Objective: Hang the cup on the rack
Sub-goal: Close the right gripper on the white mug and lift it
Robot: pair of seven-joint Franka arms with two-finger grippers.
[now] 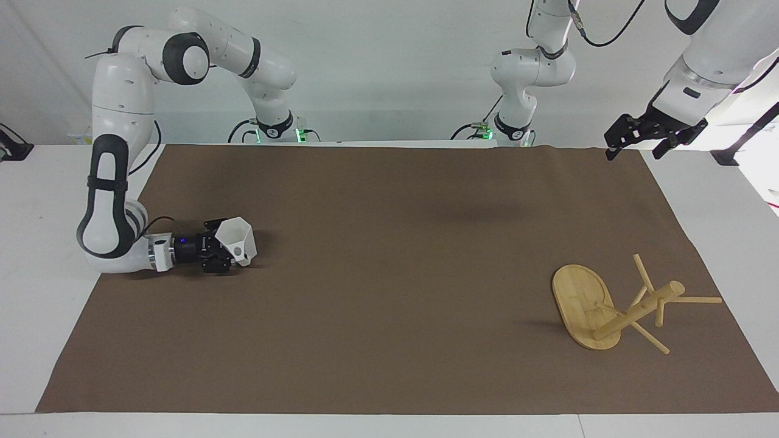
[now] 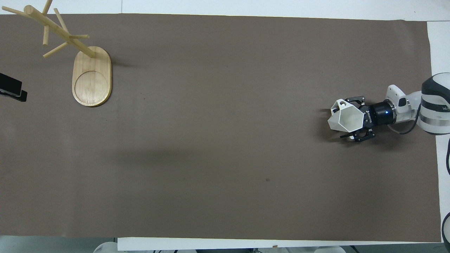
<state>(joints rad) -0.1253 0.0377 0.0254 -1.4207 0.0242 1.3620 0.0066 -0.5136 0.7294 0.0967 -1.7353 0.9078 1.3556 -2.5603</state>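
Observation:
The white faceted cup (image 1: 237,239) (image 2: 345,118) stands upright on the brown mat (image 1: 389,274) at the right arm's end, rim up, handle on its farther side. My right gripper (image 1: 223,250) (image 2: 352,119) lies low and level, pressed up against the cup with the cup's body between its fingers. The bamboo rack (image 1: 616,303) (image 2: 90,74) stands at the left arm's end, farther from the robots, with nothing on its pegs. My left gripper (image 1: 636,149) waits open in the air over the mat's corner; only its tip shows in the overhead view (image 2: 10,90).
The mat (image 2: 225,140) covers nearly the whole table between cup and rack. White table edge shows around it (image 1: 36,194).

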